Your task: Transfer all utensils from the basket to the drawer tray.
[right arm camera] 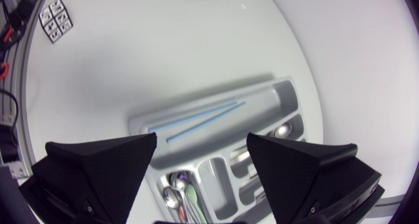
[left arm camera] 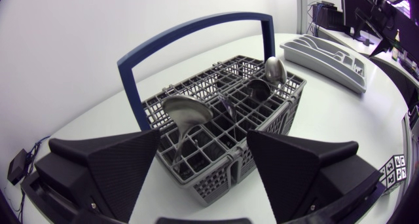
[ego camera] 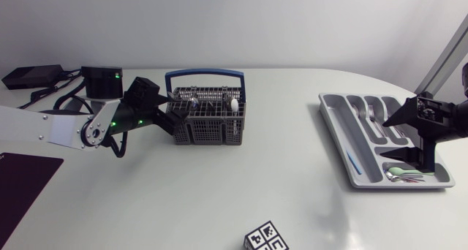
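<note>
Head view: basket (ego camera: 212, 129) sits mid-table; everything below is placed off it.
Basket: grey plastic lattice box with square cells and a blue hoop handle (left arm camera: 196, 31) arching over it. Looks light and would likely slide if shoved.
Large spoon (left arm camera: 186, 111): in the basket, in a cell near the left-arm end, bowl up, handle down through the grid.
Small spoon (left arm camera: 275, 68): in the basket at the end farthest from the left arm, bowl up, roughly upright.
Other contents: something thin and dark mid-basket, can't tell what.
Handling (judgement): polished steel, so stiff, light, slippery, not fragile. Only bowls and necks clear the grid. Grip the neck just under the bowl, pinch across the flat faces, and pull straight up so the handle doesn't snag the lattice.
Left gripper (ego camera: 178, 118): at the basket's left-arm end, fingers spread wide either side of that corner, holding nothing. Contact with the wall: can't tell.
Drawer tray (ego camera: 338, 126): well apart from the basket, on the right-arm side. Grey moulded plastic with long slots and smooth rounded walls. It holds spoons (right arm camera: 173, 188) and two thin blue sticks (right arm camera: 196, 122).
Right gripper (ego camera: 398, 137): well apart from the basket, above the tray, fingers wide open, empty.
Progress (judgement): at least two utensils remain in the basket; a left-arm pick looks like the step in hand.
</note>
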`<action>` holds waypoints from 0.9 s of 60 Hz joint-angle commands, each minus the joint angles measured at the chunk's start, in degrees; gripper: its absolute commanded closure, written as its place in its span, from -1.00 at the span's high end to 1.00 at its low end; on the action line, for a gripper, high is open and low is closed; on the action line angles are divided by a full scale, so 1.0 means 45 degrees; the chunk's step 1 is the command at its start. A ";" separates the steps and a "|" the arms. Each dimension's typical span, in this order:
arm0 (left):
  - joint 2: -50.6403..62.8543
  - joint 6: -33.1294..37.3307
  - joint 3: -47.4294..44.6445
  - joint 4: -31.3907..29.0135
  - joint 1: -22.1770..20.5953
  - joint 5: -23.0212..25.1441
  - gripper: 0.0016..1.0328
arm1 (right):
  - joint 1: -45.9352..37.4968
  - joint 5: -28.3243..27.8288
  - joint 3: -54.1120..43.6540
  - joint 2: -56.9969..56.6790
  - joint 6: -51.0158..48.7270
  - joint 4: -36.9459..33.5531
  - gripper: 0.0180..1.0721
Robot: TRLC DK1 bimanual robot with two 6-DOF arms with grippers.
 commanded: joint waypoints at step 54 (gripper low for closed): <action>0.1215 0.0118 0.0868 0.0801 0.0716 0.1452 -0.92 | 0.6621 -0.0521 -0.4696 -0.3673 0.8598 0.3907 0.92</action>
